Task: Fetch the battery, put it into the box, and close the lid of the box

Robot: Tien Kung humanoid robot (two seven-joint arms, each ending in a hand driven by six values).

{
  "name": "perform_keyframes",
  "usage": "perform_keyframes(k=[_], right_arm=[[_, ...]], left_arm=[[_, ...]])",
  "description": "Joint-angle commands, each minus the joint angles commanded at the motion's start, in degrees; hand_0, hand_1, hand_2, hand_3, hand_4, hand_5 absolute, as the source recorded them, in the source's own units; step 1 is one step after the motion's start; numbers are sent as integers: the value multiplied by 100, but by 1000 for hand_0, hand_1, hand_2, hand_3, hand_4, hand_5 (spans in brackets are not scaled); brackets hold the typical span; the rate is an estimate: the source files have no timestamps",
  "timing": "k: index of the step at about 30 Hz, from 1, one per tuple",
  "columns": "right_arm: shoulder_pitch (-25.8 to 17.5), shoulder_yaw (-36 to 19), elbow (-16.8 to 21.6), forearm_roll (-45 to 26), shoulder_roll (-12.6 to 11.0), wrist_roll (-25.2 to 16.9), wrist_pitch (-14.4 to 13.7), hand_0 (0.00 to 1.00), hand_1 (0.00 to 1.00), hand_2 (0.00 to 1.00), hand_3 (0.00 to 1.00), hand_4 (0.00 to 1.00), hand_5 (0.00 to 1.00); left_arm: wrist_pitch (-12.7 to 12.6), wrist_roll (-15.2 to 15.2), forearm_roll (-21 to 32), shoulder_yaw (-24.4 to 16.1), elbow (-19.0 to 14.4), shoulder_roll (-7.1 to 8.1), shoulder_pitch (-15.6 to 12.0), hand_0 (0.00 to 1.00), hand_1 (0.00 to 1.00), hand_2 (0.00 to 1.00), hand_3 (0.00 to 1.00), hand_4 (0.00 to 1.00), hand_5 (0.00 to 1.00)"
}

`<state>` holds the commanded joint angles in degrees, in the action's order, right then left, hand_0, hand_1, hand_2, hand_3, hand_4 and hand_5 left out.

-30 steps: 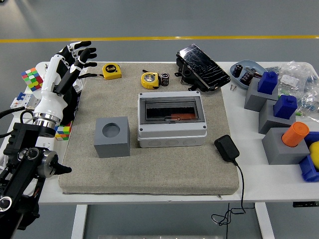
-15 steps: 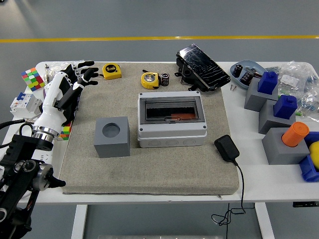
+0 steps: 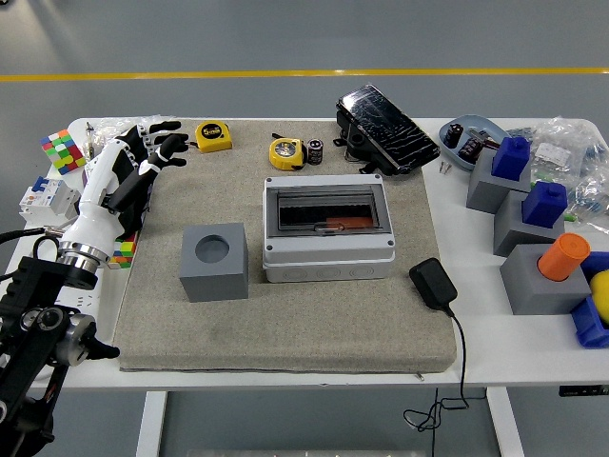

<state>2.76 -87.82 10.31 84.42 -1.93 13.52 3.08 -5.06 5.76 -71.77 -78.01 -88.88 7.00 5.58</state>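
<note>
Left hand [image 3: 143,152] at the mat's [image 3: 285,324] far-left corner, fingers spread loosely, holding nothing; right arm out of view. Battery [image 3: 316,149] stands far-centre on the mat, just right of the nearer tape measure [image 3: 285,152] and beyond the box [image 3: 328,231], whose clear lid lies shut over it. The battery lies to the hand's right, well apart, at about the same depth across the counter, with another tape measure [image 3: 213,136] between; it appears upright, so the reach is likely sideways, left hand being the only one near.

White table [image 3: 476,352] under a grey mat [image 3: 285,324], grey blocks [image 3: 533,276] and colour cube [image 3: 59,149] beside it.
</note>
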Motion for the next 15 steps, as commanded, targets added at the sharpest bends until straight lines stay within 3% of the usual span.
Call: perform_keyframes(k=[15], right_arm=[[145, -213, 0, 343, 53, 124, 21, 639, 648, 657, 574, 970, 580]], left_arm=[[43, -17, 20, 48, -17, 96, 22, 494, 629, 643, 664, 998, 630]])
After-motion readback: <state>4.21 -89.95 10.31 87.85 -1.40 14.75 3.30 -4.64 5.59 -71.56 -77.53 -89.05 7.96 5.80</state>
